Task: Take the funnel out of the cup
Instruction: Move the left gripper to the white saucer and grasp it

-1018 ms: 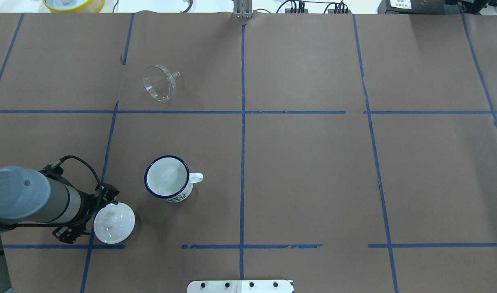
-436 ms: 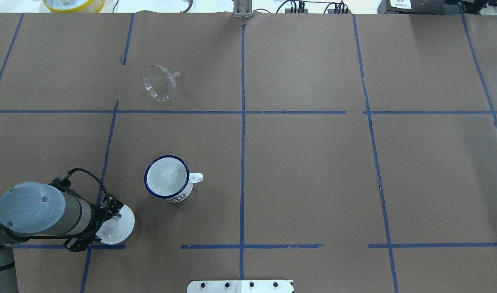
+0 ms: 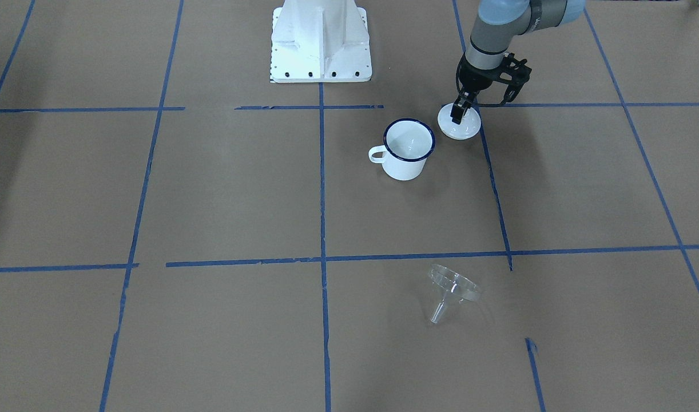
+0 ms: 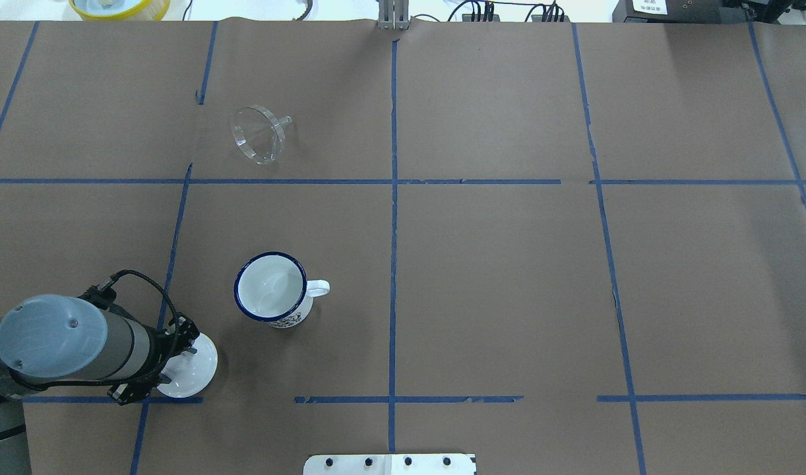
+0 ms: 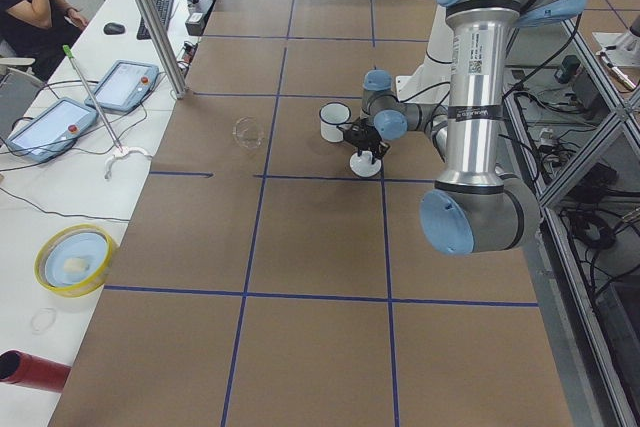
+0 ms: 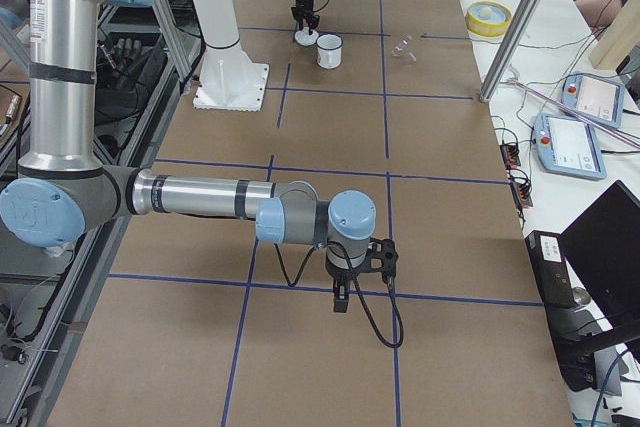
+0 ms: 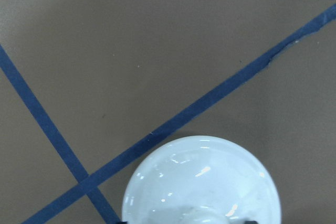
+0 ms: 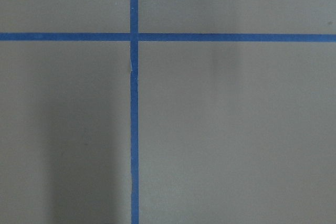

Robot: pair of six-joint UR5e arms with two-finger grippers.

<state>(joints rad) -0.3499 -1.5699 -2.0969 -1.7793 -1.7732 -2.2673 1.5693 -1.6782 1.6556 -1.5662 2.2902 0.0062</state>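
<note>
The left gripper (image 3: pixel 458 113) hangs over the white lid (image 3: pixel 467 130); whether it pinches I cannot tell. Just beside it stands the cup (image 3: pixel 408 150), empty; well beyond, the funnel (image 3: pixel 453 289) lies on its side. The grasp looks still under way, with the left jaws closing on the lid. The right gripper (image 6: pixel 342 295), far off, open and empty, hovers above brown paper (image 3: pixel 212 189) gridded with blue tape (image 3: pixel 321 189); a white desk (image 5: pixel 90 182) runs alongside.

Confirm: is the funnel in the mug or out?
Out. The clear funnel lies on its side on the table, far from the enamel mug, which shows empty.
</note>
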